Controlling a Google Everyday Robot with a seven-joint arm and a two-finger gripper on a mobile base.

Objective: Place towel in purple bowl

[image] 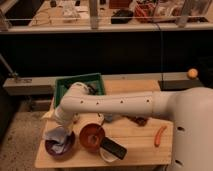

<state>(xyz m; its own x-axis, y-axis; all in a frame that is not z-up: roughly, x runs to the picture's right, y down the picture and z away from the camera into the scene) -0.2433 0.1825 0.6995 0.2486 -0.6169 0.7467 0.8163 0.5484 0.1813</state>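
Observation:
A purple bowl [51, 148] sits at the front left of the wooden table [135, 145]. A pale bluish towel [59, 136] lies crumpled in and over the bowl. My white arm [115, 104] reaches from the right across the table to the left, and bends down at its elbow near the bowl. The gripper [64, 124] is at the arm's end just above the towel, mostly hidden behind the arm's wrist.
A green bin [79, 84] stands at the back left. A brown bowl [92, 137] sits beside the purple bowl, with a black object on a white dish [113, 149] in front. An orange carrot-like object [160, 135] lies right. A dark item [139, 120] lies mid-table.

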